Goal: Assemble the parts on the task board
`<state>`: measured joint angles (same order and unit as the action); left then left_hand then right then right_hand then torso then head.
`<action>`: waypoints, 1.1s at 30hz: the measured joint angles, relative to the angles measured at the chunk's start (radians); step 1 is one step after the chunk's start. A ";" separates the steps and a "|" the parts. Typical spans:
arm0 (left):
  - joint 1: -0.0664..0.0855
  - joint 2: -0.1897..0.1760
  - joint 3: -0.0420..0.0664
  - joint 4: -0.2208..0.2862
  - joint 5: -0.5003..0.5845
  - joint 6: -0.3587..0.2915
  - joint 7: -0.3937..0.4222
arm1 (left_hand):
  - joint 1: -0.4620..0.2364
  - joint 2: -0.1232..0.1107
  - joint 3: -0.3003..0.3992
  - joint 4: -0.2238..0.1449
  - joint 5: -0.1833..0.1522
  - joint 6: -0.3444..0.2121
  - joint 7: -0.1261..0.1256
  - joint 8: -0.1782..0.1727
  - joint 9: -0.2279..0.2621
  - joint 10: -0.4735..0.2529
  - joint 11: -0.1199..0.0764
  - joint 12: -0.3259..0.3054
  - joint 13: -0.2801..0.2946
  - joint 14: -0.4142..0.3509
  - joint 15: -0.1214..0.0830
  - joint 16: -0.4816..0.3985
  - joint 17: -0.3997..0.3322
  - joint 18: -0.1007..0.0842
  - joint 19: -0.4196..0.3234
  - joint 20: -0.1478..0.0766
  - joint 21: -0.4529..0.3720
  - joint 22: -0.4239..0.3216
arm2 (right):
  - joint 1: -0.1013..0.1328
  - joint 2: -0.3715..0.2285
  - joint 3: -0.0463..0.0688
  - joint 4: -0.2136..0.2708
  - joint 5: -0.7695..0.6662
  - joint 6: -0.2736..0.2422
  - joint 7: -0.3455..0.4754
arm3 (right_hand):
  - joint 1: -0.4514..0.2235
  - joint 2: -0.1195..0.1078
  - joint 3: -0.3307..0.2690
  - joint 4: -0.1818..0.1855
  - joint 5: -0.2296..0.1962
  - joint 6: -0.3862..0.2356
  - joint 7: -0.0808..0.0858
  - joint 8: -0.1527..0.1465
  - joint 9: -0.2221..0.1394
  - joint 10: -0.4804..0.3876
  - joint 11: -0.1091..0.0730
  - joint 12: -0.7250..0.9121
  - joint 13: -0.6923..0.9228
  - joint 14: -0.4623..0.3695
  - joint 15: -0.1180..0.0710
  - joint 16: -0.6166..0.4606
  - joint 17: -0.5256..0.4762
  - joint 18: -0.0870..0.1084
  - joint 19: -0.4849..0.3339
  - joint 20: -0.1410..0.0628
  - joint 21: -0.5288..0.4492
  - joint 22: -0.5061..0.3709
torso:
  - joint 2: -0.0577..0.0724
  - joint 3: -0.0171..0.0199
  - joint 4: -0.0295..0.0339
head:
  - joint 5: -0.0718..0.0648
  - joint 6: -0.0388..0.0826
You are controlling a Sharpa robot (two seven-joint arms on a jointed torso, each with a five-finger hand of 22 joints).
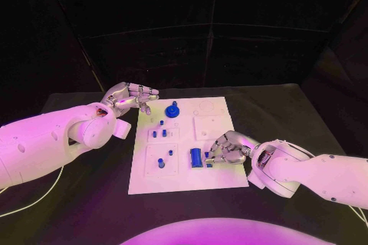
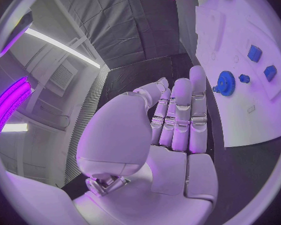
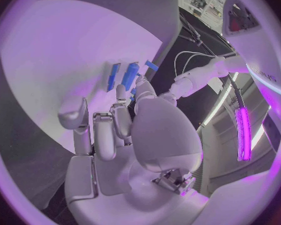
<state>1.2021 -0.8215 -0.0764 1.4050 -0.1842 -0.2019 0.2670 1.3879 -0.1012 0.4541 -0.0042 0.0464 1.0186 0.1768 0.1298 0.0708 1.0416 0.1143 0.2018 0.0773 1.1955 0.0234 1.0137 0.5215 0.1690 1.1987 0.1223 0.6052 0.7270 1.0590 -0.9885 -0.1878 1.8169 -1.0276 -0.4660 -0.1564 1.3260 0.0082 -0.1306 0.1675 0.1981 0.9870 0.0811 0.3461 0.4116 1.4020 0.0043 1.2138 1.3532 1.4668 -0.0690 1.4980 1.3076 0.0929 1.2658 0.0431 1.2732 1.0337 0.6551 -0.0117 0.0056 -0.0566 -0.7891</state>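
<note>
Left hand (image 1: 128, 98) hovers with loose fingers; right hand (image 1: 228, 149) curled.

A robotics lab: black curtains (image 1: 207, 48) (a test booth) enclose the table (image 1: 284, 112).

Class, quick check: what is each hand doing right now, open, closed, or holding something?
Left hand: open, holding nothing, beside the task board's far left corner.
Right hand: over the board by the blue cylinder; whether it grips anything cannot be told.

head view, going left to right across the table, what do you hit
left robot hand → blue gear on the task board → blue cylinder part → right robot hand
</note>
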 measured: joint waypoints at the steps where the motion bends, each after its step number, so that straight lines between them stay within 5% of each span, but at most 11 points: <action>1: 0.000 0.000 0.000 0.000 0.000 0.000 0.000 | 0.000 0.000 0.000 0.000 0.000 0.000 0.000 0.000 0.000 0.000 0.000 0.000 0.000 0.000 0.000 0.000 -0.001 0.000 0.000 0.000 0.000 0.000 | 0.004 -0.004 0.000 0.000 0.058 -0.005 0.043 | 0.000 0.000 -0.001 -0.001 0.000 -0.006 0.006 -0.008 -0.003 -0.007 0.003 -0.015 -0.008 0.000 0.003 -0.007 0.000 0.000 -0.007 0.004 -0.008 -0.013 | -0.001 -0.0008 0.0001 | -0.002 0.003; 6: 0.000 0.001 0.000 0.002 0.002 0.000 0.003 | -0.003 -0.003 -0.004 0.004 0.000 -0.004 0.004 0.004 0.000 0.000 0.000 0.006 0.000 -0.004 0.004 0.000 -0.002 0.000 0.000 0.000 -0.004 -0.002 | 0.049 -0.006 0.000 -0.049 0.280 -0.014 0.201 | 0.013 0.013 -0.017 -0.017 0.006 -0.042 0.027 -0.042 -0.018 -0.082 0.022 -0.124 -0.132 -0.003 0.021 -0.095 -0.008 0.041 -0.096 0.022 -0.113 -0.163 | -0.009 -0.0054 0.0058 | -0.009 0.016; 9: 0.000 0.003 0.000 -0.001 0.012 0.000 0.008 | -0.026 -0.008 -0.020 0.014 0.000 -0.004 0.004 0.004 0.000 0.000 0.000 0.008 0.000 -0.008 0.008 0.000 -0.005 0.000 -0.006 0.005 -0.010 -0.005 | 0.084 0.010 0.002 -0.120 0.402 -0.014 0.283 | 0.031 0.031 -0.018 -0.038 0.006 -0.070 0.042 -0.065 -0.027 -0.229 0.036 -0.358 -0.301 -0.032 0.039 -0.268 -0.197 0.079 -0.226 0.035 -0.279 -0.377 | -0.015 -0.0094 0.0099 | -0.015 0.026; 13: 0.000 0.009 0.000 -0.014 0.037 -0.002 0.024 | -0.087 -0.027 -0.077 0.050 0.000 -0.016 0.002 0.004 -0.001 0.000 0.000 0.023 0.003 -0.067 0.014 -0.024 -0.022 0.000 -0.054 0.012 -0.049 -0.025 | 0.111 0.053 0.002 -0.217 0.549 -0.004 0.370 | 0.061 0.036 -0.022 -0.047 0.000 -0.095 0.067 -0.092 -0.048 -0.400 0.066 -0.605 -0.489 -0.220 0.070 -0.673 -0.583 0.079 -0.318 0.063 -0.430 -0.486 | -0.027 -0.0158 0.0130 | -0.017 0.042; 18: 0.000 0.029 0.000 -0.048 0.096 -0.009 0.055 | -0.092 -0.031 -0.141 0.076 0.000 -0.048 0.006 0.003 -0.004 -0.021 0.021 0.028 0.000 -0.251 0.049 -0.223 -0.120 0.000 -0.224 0.042 -0.196 -0.109 | 0.124 0.127 0.003 -0.327 0.688 0.026 0.453 | 0.102 0.053 -0.020 -0.063 -0.029 -0.091 0.099 -0.155 -0.104 -0.447 0.106 -0.843 -0.771 -0.339 0.124 -1.020 -0.786 0.079 -0.418 0.125 -0.677 -0.639 | -0.039 -0.0213 0.0165 | -0.017 0.075; 20: 0.000 0.043 0.000 -0.072 0.125 -0.014 0.072 | -0.077 -0.015 -0.162 0.086 0.000 -0.061 0.003 -0.006 -0.004 -0.025 0.025 0.026 -0.008 -0.298 0.076 -0.351 -0.185 0.000 -0.314 0.062 -0.283 -0.167 | 0.125 0.166 0.003 -0.377 0.728 0.043 0.482 | 0.110 0.062 -0.019 -0.066 -0.029 -0.085 0.104 -0.190 -0.133 -0.435 0.125 -0.915 -0.890 -0.415 0.160 -1.168 -0.874 0.078 -0.450 0.158 -0.777 -0.702 | -0.043 -0.0223 0.0167 | -0.016 0.084; 25: -0.002 0.089 0.000 -0.138 0.188 -0.032 0.109 | -0.048 0.014 -0.210 0.099 0.000 -0.075 -0.011 -0.023 -0.004 -0.029 0.054 -0.023 -0.013 -0.314 0.112 -0.578 -0.299 0.000 -0.433 0.119 -0.430 -0.286 | 0.127 0.251 0.005 -0.495 0.785 0.077 0.537 | 0.120 0.073 -0.009 -0.090 -0.029 -0.053 0.107 -0.255 -0.196 -0.399 0.146 -0.995 -1.084 -0.414 0.182 -1.331 -1.004 0.078 -0.436 0.192 -0.907 -0.791 | -0.055 -0.0227 0.0171 | -0.016 0.112; 29: -0.007 0.122 -0.001 -0.181 0.220 -0.047 0.130 | -0.040 0.027 -0.235 0.105 0.000 -0.074 -0.020 -0.032 -0.005 -0.038 0.061 -0.057 -0.015 -0.320 0.126 -0.676 -0.348 0.000 -0.468 0.146 -0.480 -0.341 | 0.128 0.293 0.006 -0.563 0.808 0.094 0.566 | 0.099 0.088 -0.001 -0.114 -0.033 -0.039 0.108 -0.281 -0.240 -0.377 0.144 -1.031 -1.189 -0.383 0.188 -1.394 -1.071 0.078 -0.408 0.194 -0.969 -0.837 | -0.061 -0.0205 0.0191 | -0.015 0.129; 33: -0.009 0.115 0.000 -0.171 0.220 -0.048 0.128 | -0.195 0.057 -0.264 0.081 -0.017 -0.184 -0.039 -0.067 -0.029 -0.155 0.043 -0.075 -0.038 -0.421 0.110 -0.721 -0.371 0.000 -0.554 0.116 -0.498 -0.389 | 0.124 0.284 0.009 -0.549 0.808 0.092 0.564 | -0.065 0.054 0.014 -0.135 -0.053 -0.142 0.088 -0.305 -0.262 -0.490 0.128 -1.053 -1.214 -0.502 0.175 -1.420 -1.101 0.078 -0.502 0.169 -1.007 -0.862 | -0.061 -0.0201 0.0191 | -0.013 0.129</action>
<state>1.1929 -0.7068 -0.0769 1.2335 0.0355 -0.2503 0.3949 1.1927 -0.0444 0.1899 0.0765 0.0298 0.8343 0.1382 0.0627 0.0414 0.8868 0.1575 0.1264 0.0391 0.7749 0.1334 0.2929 0.1507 0.1692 0.6446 0.2385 0.1076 0.3380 1.1831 -0.7040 -0.1787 1.2683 -0.2200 -0.3736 0.4079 1.2611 0.0626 -0.1163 0.0324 0.1448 0.8445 0.1688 0.0407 0.1498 0.9123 0.1326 0.1603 0.1394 0.9653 0.1058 0.0782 0.2065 0.1713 0.7635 0.2125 0.2665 0.1719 0.5939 -0.0318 0.0246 -0.0696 -0.6602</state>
